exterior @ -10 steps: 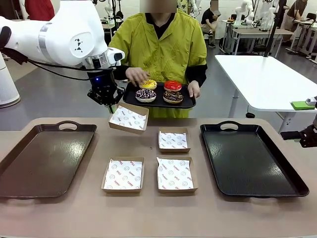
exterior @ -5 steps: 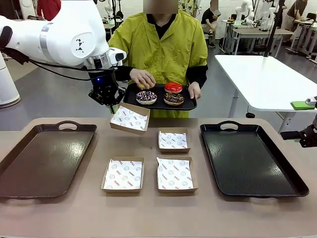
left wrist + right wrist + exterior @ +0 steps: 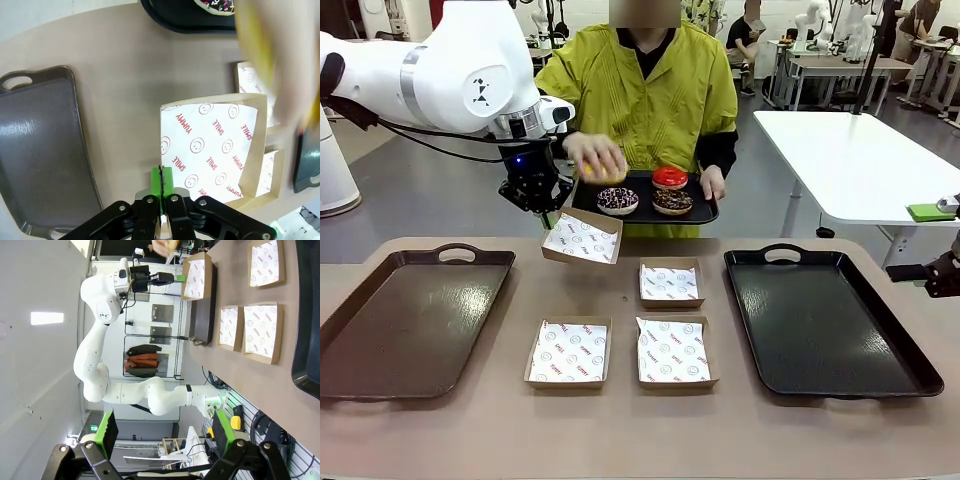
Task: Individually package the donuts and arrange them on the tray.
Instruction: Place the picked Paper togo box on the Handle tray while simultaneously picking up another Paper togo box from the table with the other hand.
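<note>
Donuts, front view: four. Three sit on the small black tray [image 3: 706, 212] that the person holds, beyond and to the right of the left gripper [image 3: 544, 210]: dark sprinkled donut [image 3: 617, 200], red-iced donut [image 3: 669, 176], brown chocolate donut [image 3: 672, 201]. The yellow donut [image 3: 604, 173] is in the person's hand [image 3: 592, 153], just above and right of those fingers.
Boxes, front view: four. One held box [image 3: 581, 237] hangs tilted from the left fingers; three table boxes [image 3: 670, 283] lie below and right of them.
Large trays, front view: two, the brown tray [image 3: 410, 320] below the left fingers and the black tray [image 3: 825, 325] far to their right.
Left fingers, left wrist view: clenched on the held box's near edge, green pads [image 3: 156, 180] pinching the cardboard. Its printed paper spreads ahead of the tips, the brown tray lies to their left, and one sprinkled donut shows at the top edge.
Right fingers, right wrist view: right gripper [image 3: 165, 429] spread wide, nothing between the pads. Four boxes lie far ahead of them.
</note>
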Robot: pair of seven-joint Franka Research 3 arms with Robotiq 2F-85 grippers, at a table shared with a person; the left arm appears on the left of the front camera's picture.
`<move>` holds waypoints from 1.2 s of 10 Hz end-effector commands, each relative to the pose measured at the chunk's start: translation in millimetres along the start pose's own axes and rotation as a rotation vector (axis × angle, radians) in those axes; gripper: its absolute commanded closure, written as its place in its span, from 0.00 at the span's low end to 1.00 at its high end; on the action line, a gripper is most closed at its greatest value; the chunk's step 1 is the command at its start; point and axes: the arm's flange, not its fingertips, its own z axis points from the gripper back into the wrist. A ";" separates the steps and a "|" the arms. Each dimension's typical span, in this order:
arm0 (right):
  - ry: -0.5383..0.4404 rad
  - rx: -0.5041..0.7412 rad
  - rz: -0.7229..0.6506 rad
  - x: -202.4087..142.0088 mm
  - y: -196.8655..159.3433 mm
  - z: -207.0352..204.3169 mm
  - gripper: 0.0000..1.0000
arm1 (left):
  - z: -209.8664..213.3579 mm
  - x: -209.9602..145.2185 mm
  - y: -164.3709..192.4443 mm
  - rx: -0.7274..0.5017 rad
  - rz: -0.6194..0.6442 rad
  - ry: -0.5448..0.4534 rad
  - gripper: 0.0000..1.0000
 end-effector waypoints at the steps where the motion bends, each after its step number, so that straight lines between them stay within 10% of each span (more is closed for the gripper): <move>1: -0.003 0.018 0.006 1.5 0.1 -0.5 0.00 | 2.5 1.4 1.8 0.002 0.000 -0.011 1.00; 12: -0.003 0.018 0.006 1.5 0.1 -0.5 0.00 | 2.5 1.4 1.8 0.002 0.000 -0.011 1.00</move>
